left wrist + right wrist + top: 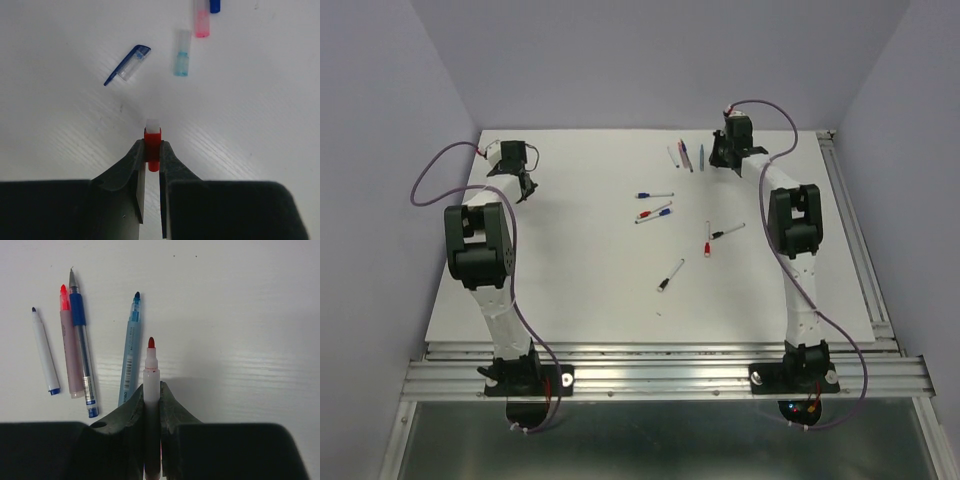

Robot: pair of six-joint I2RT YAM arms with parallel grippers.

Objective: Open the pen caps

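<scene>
Loose caps: five. Four on desk: dark blue clip cap, pale blue cap, pink cap, blue cap cut by top edge. One red cap in left hand.
Uncapped pens: five. Four on desk: white pen, pink pen, blue pen, pale blue pen. One red-tipped pen in right hand.
Capped pens mid-desk: about six.
Arms: two, left arm, right arm.

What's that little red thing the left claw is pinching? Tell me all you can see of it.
A stubby red cap, smooth opaque plastic by its look, with a whitish translucent piece at its far end. It sits on no pen. The left claw pinches its sides between its dark jaws, so it points straight out ahead. It does not touch the white table below.
</scene>
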